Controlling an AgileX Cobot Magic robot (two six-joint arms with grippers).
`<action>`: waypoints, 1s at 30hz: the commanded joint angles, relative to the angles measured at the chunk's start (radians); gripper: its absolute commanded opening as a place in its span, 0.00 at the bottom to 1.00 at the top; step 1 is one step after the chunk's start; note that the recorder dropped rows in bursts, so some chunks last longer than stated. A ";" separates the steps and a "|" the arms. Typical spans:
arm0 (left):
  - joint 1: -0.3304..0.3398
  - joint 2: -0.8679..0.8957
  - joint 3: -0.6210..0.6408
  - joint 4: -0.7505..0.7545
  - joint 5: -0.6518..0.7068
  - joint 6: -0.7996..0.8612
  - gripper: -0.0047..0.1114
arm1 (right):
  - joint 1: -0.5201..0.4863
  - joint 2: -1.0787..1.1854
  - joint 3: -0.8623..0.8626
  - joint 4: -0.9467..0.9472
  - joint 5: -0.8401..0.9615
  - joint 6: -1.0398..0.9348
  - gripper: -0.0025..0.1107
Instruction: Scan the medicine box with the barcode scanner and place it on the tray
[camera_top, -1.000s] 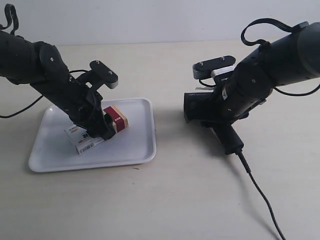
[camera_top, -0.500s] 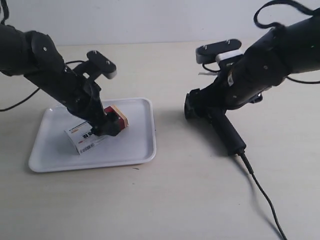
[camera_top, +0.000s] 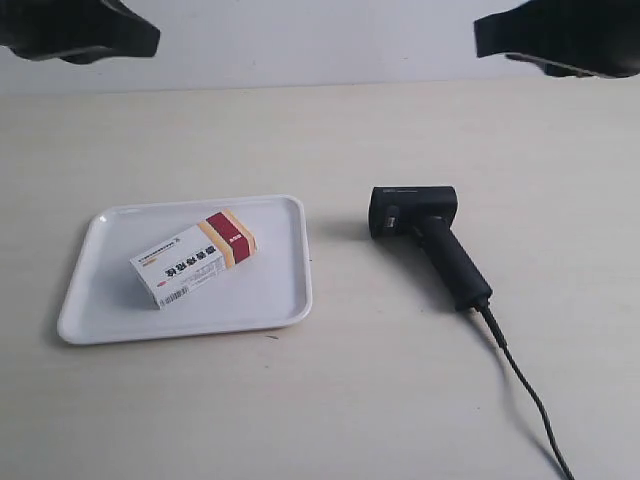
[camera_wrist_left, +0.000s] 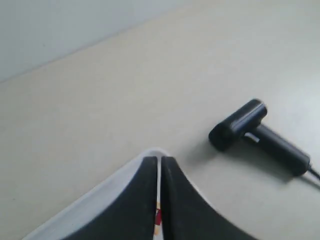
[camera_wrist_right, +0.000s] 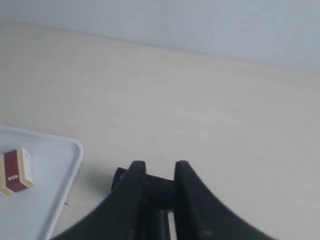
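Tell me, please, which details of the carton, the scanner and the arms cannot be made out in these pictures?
- The medicine box: exterior view, print too small to read; the left pincer nearly hides it in its own view.
- The barcode scanner: the right pincer covers most of it in that view; its cable leaves the exterior frame.
- Both arms: cut off by the exterior view's top edge.

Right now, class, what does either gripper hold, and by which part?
Nothing is held. The medicine box lies alone on the tray, the barcode scanner on the table; the left gripper and right gripper are raised clear.
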 joint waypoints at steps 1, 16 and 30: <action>0.002 -0.188 0.167 -0.137 -0.162 0.027 0.06 | -0.002 -0.195 0.154 0.012 -0.152 0.006 0.02; 0.002 -0.617 0.562 -0.259 -0.118 0.005 0.06 | -0.002 -0.459 0.320 0.160 -0.182 0.008 0.02; 0.363 -1.342 0.904 -0.192 -0.502 0.176 0.06 | -0.002 -0.459 0.320 0.160 -0.191 0.008 0.02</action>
